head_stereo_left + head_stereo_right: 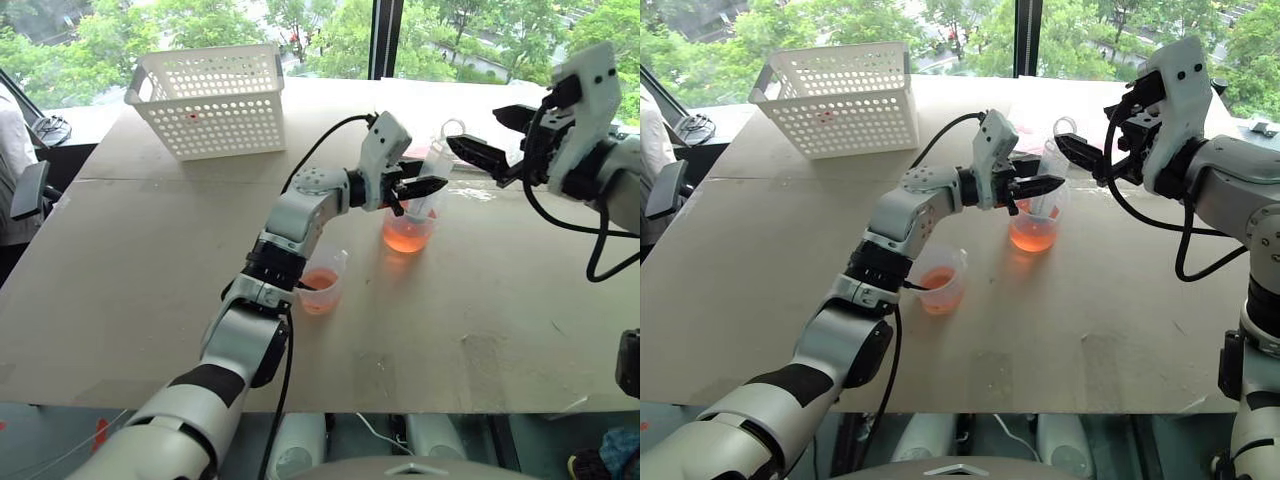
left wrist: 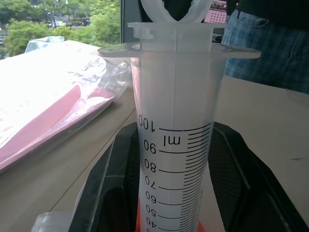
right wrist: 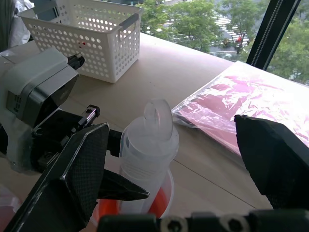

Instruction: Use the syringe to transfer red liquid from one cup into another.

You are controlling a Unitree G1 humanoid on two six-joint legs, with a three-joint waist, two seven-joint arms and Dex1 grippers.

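Note:
The syringe (image 1: 436, 165) stands upright with its tip down in the taller cup (image 1: 408, 232), which holds red liquid (image 1: 405, 240). My left gripper (image 1: 418, 187) is shut on the syringe's barrel (image 2: 176, 145), below its flange. The plunger is pushed in, and its ring (image 3: 157, 115) sits just above the barrel. My right gripper (image 1: 475, 128) is open, level with the ring and just to its right, with its fingers (image 3: 82, 169) apart on either side of the ring and not touching it. The shorter cup (image 1: 322, 285), also holding some red liquid, stands nearer me beside my left forearm.
A white perforated basket (image 1: 210, 100) stands at the back left of the table (image 1: 120, 280). A pink pack in clear plastic (image 3: 251, 106) lies behind the cups. A person in jeans (image 2: 270, 43) stands past the table's right side.

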